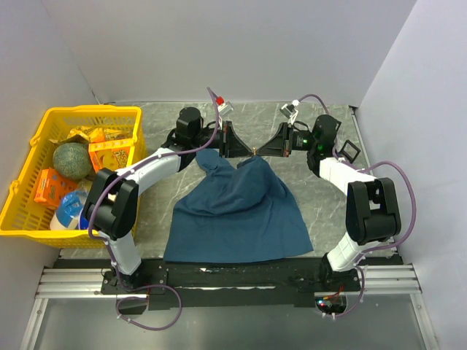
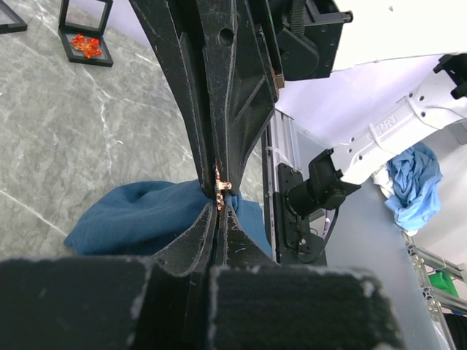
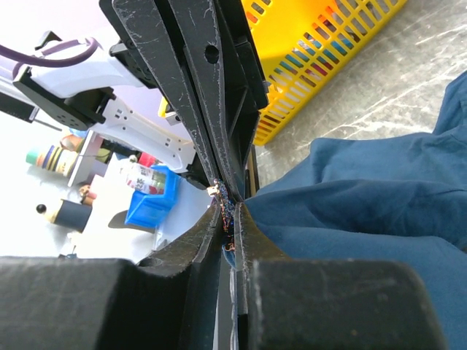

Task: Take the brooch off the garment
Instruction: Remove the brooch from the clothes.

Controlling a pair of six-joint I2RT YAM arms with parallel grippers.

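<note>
Where the garment (image 1: pixel 233 211) rises near the worktop's (image 1: pixel 157 120) far edge, the right gripper (image 3: pixel 228 213) pinches the brooch. The left gripper (image 2: pixel 221 210) is pressed together on the brooch (image 2: pixel 221 189).

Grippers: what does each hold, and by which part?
The left gripper seems shut on the brooch, pinching its near edge. The right gripper pinches the brooch too.
</note>
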